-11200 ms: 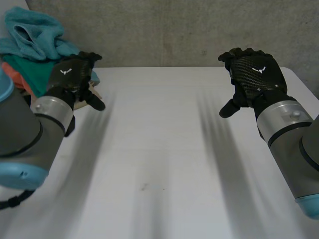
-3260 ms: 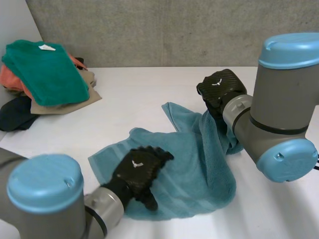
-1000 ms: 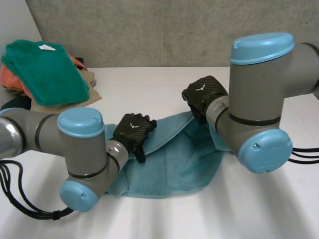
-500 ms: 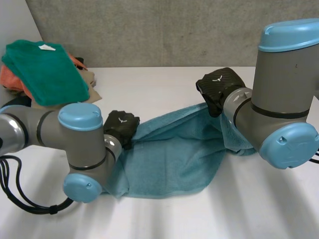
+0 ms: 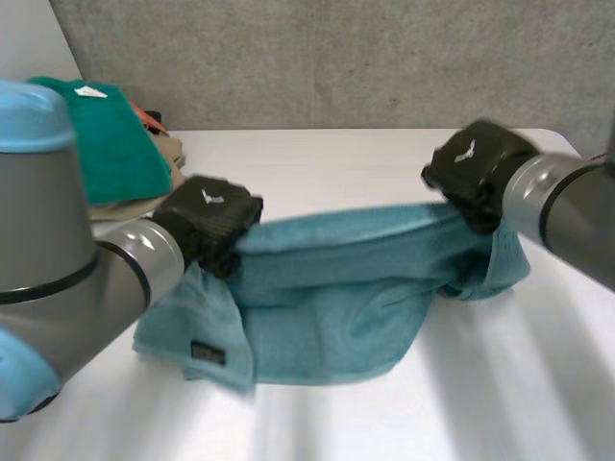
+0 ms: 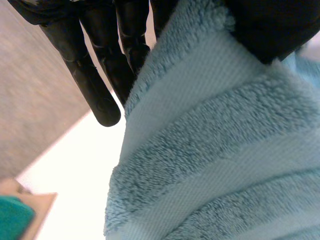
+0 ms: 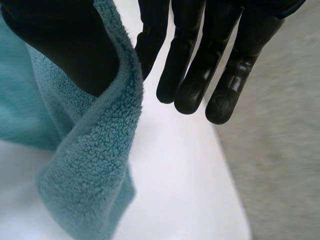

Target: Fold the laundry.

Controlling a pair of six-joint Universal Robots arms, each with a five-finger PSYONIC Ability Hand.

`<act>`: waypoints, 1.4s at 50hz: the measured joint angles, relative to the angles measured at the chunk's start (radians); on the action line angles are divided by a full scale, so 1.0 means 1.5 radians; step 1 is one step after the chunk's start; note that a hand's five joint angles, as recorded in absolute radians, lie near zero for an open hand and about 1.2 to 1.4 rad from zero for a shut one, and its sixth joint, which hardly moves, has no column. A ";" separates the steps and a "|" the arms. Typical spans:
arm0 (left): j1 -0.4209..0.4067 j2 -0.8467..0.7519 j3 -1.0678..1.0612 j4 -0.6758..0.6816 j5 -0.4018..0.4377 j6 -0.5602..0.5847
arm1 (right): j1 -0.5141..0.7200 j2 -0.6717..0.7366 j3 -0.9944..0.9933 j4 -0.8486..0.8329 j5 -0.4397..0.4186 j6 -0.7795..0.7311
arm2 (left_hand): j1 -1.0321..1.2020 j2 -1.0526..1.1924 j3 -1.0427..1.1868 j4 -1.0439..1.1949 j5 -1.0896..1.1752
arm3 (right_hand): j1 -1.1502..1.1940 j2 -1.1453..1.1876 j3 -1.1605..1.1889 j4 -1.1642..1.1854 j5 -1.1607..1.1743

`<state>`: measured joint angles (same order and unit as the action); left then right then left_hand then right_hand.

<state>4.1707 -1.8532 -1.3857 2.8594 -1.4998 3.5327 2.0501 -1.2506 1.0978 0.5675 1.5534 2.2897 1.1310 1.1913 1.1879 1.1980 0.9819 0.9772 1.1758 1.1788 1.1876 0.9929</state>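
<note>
A teal towel (image 5: 336, 288) hangs stretched between my two hands above the white table (image 5: 336, 163), its lower part sagging onto the tabletop. My left hand (image 5: 207, 223) pinches one end of the top edge. In the left wrist view the thumb (image 6: 265, 25) presses the towel (image 6: 210, 150) against the fingers (image 6: 95, 75). My right hand (image 5: 476, 171) holds the other end, with a fold of cloth drooping below it. The right wrist view shows the towel (image 7: 90, 165) caught between the thumb (image 7: 60, 45) and the straight fingers (image 7: 200, 60).
A pile of folded laundry sits at the table's back left, with a dark green towel (image 5: 110, 144) on top and a beige piece (image 5: 175, 154) under it. A grey wall runs behind the table. The table's right edge lies just beyond my right hand.
My left hand has closed on the towel's edge. Both hands have risen and moved apart, pulling the top edge taut between them.
</note>
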 measured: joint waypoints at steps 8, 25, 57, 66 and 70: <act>0.025 -0.150 0.088 0.008 -0.007 0.058 | 0.000 0.121 -0.049 -0.007 0.002 0.004 | 0.000 0.000 0.000 0.000 0.000 | 0.000 0.000 0.000 0.000 0.000; 0.030 -0.257 0.510 0.383 -0.063 0.135 | -0.021 0.272 -0.556 -0.400 0.078 0.107 | 0.000 0.003 0.002 0.002 0.000 | 0.000 0.000 0.000 0.000 0.000; 0.044 -0.118 -0.117 0.379 -0.017 0.088 | -0.045 0.159 0.029 -0.211 -0.087 0.141 | 0.000 0.004 0.003 0.003 0.010 | 0.000 0.000 0.000 0.000 0.002; 0.042 -0.122 -0.137 0.373 -0.020 0.086 | -0.071 0.186 0.050 -0.269 -0.091 0.289 | 0.000 0.004 0.003 0.003 0.010 | -0.051 -0.084 -0.086 -0.081 -0.058; 0.041 -0.106 -0.139 0.360 -0.020 0.083 | -0.094 0.179 0.059 -0.281 -0.106 0.347 | 0.000 0.004 0.003 0.003 0.010 | -0.298 -0.426 -0.424 -0.419 -0.394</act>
<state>4.2321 -2.0115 -1.5936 3.4002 -1.5305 3.6579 1.9086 -0.9825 1.1867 0.1463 1.3939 2.8101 1.1310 1.1969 1.1928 1.2025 0.9970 0.5301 0.5375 0.5423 0.5589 0.4016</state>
